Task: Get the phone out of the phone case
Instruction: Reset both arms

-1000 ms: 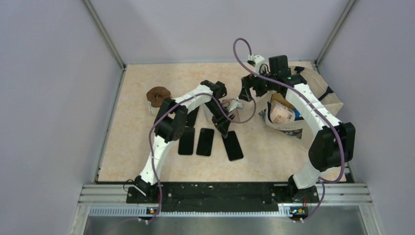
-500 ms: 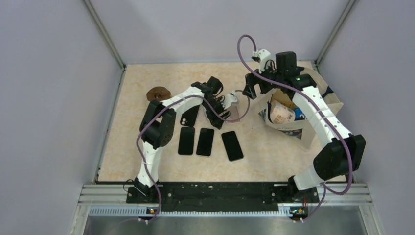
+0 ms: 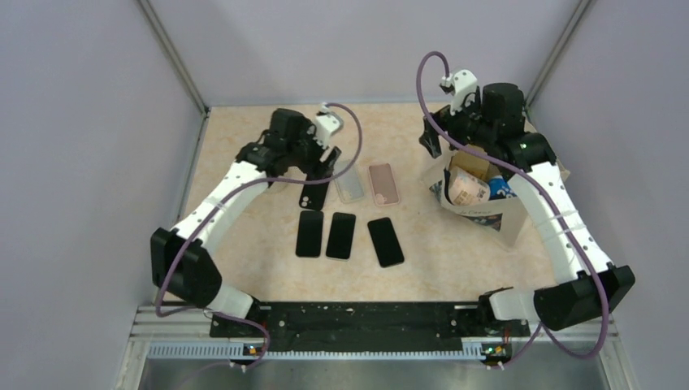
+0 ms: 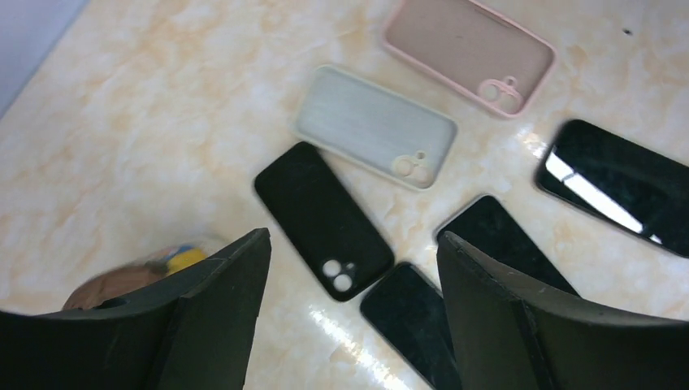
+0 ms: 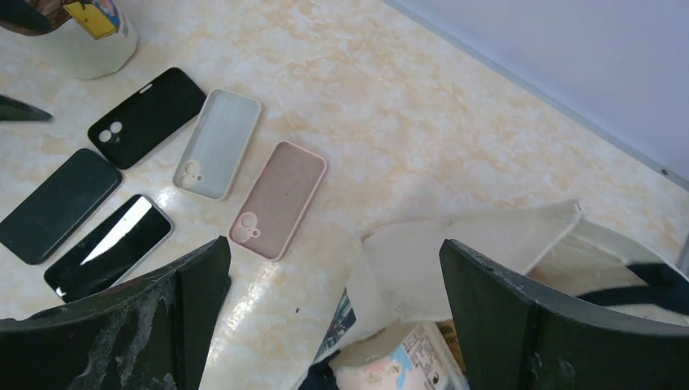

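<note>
Left tool (image 4: 351, 244): released; its two dark fingers stand apart with nothing between them. It hangs over the far left part of the surface (image 3: 244, 236), above the black case.
Right tool (image 5: 334, 248): spread wide and empty, up near the open mouth of the paper bag (image 5: 455, 260) on the right.
Phones: three dark ones lie bare and flat in a row on the near side of the cases. The left phone (image 3: 309, 233) and middle phone (image 3: 341, 235) are close together and roughly parallel. The right phone (image 3: 386, 241) is tilted and a little apart, with light glaring off its glass.
Cases: three lie in a row just behind the phones, all apparently empty.
Black case (image 4: 323, 219): leftmost, with the camera cut-out towards the phones.
Pale grey case (image 4: 375, 126): in the middle, open side up, close beside the black one.
Pink case (image 4: 469, 53): rightmost, open side up, nearest the bag.
Bag contents: printed packets show in its mouth, but I cannot make out what they are.
Cup (image 5: 89, 36): a white cup with a brown top stands at the far left, beyond the black case.
</note>
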Robot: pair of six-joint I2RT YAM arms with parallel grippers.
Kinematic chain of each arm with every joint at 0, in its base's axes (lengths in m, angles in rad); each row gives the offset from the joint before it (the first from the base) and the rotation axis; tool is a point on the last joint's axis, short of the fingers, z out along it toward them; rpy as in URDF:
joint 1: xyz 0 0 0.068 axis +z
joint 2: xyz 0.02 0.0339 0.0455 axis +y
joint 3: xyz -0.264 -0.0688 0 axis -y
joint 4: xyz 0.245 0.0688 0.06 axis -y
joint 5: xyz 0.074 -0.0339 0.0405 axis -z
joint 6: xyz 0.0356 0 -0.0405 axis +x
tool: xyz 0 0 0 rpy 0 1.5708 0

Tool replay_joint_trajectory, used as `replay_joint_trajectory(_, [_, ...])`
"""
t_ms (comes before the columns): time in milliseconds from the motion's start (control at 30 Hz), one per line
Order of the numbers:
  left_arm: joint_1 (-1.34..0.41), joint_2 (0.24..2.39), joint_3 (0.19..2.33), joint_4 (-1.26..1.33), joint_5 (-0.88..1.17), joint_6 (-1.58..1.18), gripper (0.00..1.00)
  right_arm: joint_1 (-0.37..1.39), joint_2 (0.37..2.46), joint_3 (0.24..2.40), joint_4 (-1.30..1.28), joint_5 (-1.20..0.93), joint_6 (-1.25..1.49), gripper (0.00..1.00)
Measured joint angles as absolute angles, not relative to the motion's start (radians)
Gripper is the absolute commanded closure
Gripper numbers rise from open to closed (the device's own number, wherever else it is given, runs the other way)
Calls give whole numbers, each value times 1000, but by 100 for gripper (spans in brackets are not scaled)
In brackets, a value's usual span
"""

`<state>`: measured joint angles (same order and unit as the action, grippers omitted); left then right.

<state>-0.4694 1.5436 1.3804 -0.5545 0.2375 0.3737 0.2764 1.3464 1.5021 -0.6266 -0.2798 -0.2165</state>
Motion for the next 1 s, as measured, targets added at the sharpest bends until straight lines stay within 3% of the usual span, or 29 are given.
replay_joint_trajectory(167, [-332, 1365, 1285, -500, 206, 299, 1, 276, 1220, 1382, -574, -167, -193, 1])
replay_joint_trajectory(567, [-242, 951, 1034, -411, 58, 236, 1, 276, 933, 1136, -516, 4, -226, 1])
replay_joint_trajectory(1000, [-223, 738, 921, -430, -51, 147, 1, 276, 753, 981, -547, 97, -170, 1])
